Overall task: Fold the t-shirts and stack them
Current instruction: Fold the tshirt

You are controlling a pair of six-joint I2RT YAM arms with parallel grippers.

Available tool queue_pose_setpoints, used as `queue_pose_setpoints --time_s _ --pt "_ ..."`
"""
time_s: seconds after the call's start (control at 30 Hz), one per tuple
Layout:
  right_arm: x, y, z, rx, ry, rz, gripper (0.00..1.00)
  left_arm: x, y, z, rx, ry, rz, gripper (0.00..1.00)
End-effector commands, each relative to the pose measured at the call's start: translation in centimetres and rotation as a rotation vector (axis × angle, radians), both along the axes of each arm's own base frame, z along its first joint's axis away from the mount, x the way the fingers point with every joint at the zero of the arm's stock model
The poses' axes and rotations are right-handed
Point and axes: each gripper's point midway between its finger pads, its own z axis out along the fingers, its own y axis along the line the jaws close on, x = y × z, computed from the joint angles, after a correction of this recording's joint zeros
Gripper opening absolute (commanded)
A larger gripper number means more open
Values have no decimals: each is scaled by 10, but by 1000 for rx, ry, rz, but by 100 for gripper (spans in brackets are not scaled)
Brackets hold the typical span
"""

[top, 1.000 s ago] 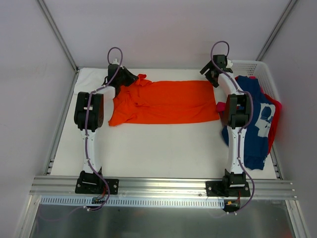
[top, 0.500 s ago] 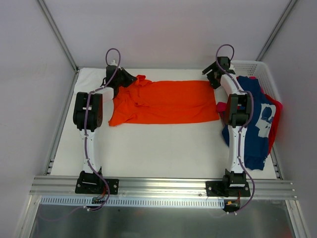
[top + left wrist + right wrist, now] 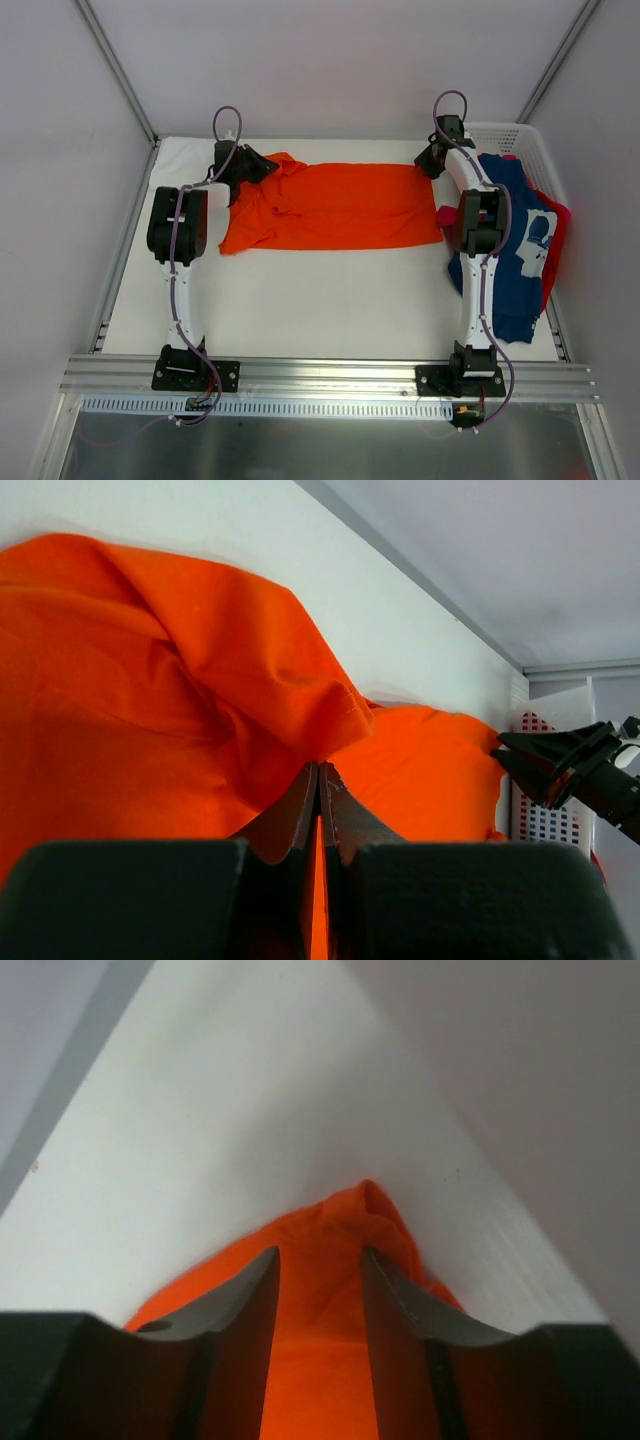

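A bright orange t-shirt (image 3: pixel 340 205) lies spread across the back of the white table (image 3: pixel 300 300), its left end rumpled. At the shirt's far left corner my left gripper (image 3: pixel 262 165) is shut on a fold of the orange cloth (image 3: pixel 250 700), pinched at the fingertips (image 3: pixel 320 768). My right gripper (image 3: pixel 428 165) is at the shirt's far right corner. Its jaws stand partly apart, with the bunched orange corner (image 3: pixel 345 1230) between them (image 3: pixel 320 1252). A navy t-shirt with white print (image 3: pixel 515 230) and a pink-red one (image 3: pixel 558 225) hang over the basket on the right.
A white plastic lattice basket (image 3: pixel 510 135) stands at the right edge of the table. The enclosure's back wall and its metal frame rise close behind both grippers. The arms' bases are bolted to the rail along the near edge (image 3: pixel 330 375).
The right gripper has moved down onto the shirt's far right corner and its jaws have narrowed around the cloth. The left gripper has stayed shut and shifted slightly, and the rumpled left end looks much the same.
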Motion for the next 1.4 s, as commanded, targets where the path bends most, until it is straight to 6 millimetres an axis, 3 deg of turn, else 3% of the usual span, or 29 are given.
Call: queue_pose_setpoints --time_s 0.0,0.03,0.07,0.17,0.5,0.63,0.77,0.83,0.9,1.0,1.27,1.3,1.33,1.37 --pt "-34 -53 -21 -76 185 -69 38 0 -1 56 -62 -125 -14 0" --pt "-35 -52 -21 -74 193 -58 33 -1 -1 55 -66 -123 -14 0" --pt "-36 -52 -22 -77 205 -52 18 -1 0 56 -72 -129 -11 0" --pt "-39 -55 -20 -101 212 -44 0 -2 2 51 -97 -119 -10 0" --pt "-37 -53 -18 -119 196 -25 0 -8 8 41 -114 -103 -20 0" --pt "-35 -57 11 -171 133 -24 0 -8 8 44 -116 -108 -24 0" --pt "-33 -55 70 -245 53 17 0 -9 7 51 -121 -120 -30 0" --pt "-36 -60 89 -284 29 17 0 -10 7 53 -132 -121 -29 0" --pt "-38 -45 113 -320 -9 60 0 -11 6 55 -145 -120 -32 0" --pt "-44 -41 129 -363 -22 83 0 -14 6 60 -149 -129 -31 0" --pt "-50 -37 128 -386 6 112 1 -21 7 82 -133 -158 -36 0" --pt "-49 -36 127 -384 10 119 10 -23 7 83 -130 -162 -36 0" --pt "-49 -32 110 -374 51 151 63 -24 7 85 -130 -163 -36 0" --pt "-43 -29 111 -365 39 166 99 -27 7 84 -130 -160 -36 0"
